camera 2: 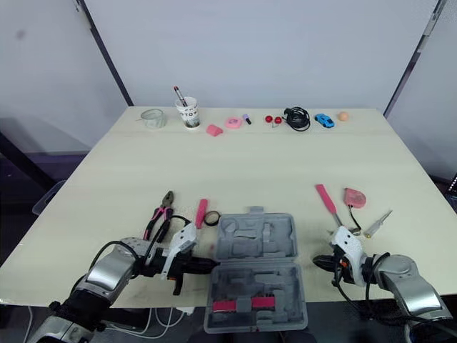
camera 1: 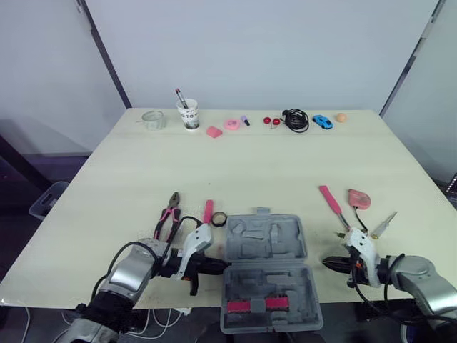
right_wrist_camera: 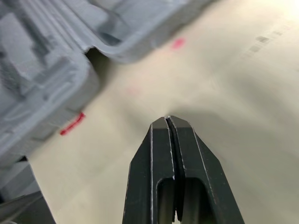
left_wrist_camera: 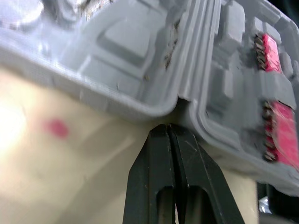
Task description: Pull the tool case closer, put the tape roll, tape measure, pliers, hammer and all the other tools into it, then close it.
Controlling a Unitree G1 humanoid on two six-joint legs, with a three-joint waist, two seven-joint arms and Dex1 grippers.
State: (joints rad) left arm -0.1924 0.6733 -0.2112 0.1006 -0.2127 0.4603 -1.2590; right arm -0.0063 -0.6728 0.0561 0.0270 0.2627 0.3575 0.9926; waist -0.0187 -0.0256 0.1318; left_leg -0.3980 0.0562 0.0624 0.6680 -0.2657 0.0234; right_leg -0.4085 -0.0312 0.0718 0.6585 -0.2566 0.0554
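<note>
Lying open at the table [camera 1: 250, 171] edge, grey case [camera 1: 268, 271], left gripper [left_wrist_camera: 168, 132] jaws pinched together at its hinge notch, right gripper [right_wrist_camera: 168, 121] jaws likewise closed, empty, just beside it

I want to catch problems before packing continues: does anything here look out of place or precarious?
Yes. The open tool case sits very close to the robot, and its near half seems to jut out past the front edge of the table. Only partly supported, it could tip or slide off if pressed.
</note>
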